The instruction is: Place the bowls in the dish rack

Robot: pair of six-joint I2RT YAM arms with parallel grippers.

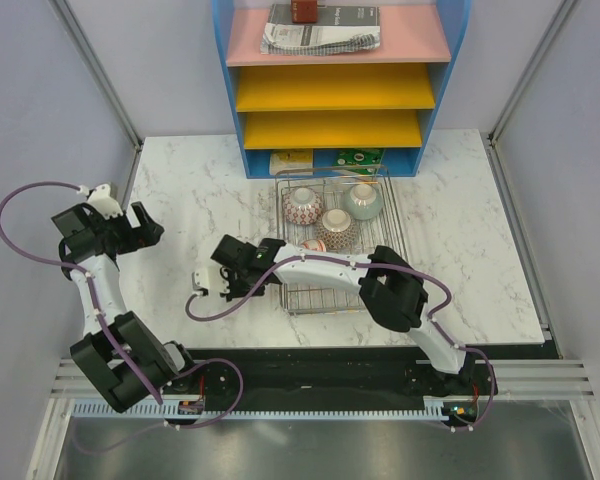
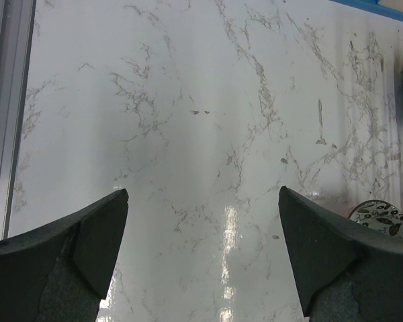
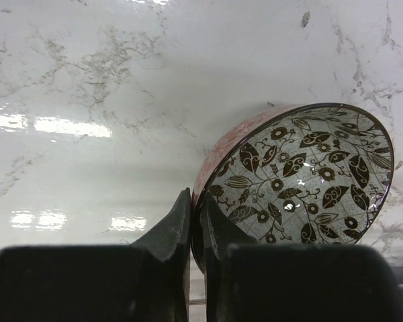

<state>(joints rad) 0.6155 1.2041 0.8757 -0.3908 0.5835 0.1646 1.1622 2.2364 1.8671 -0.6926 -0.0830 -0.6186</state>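
Right gripper [image 3: 193, 201] clenched on rim of tilted leaf-patterned bowl [image 3: 302, 178], just left of dish rack [image 1: 395, 240], left gripper [image 2: 203, 196] spread open well left of rack, pale green bowl [image 1: 363, 201] and red-patterned bowl [image 1: 303, 207] inside rack

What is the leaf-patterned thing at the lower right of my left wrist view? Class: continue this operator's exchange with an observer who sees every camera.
Observer: A leaf-patterned bowl; the right gripper is shut on its rim.
Operator: Anything in the dish rack?
Observer: The dish rack holds a pale green bowl, a red-orange bowl, a grey-brown bowl, and a fourth bowl partly behind the right arm.
Operator: Where is the rack?
Observer: Right of that held bowl, before the blue shelf unit.
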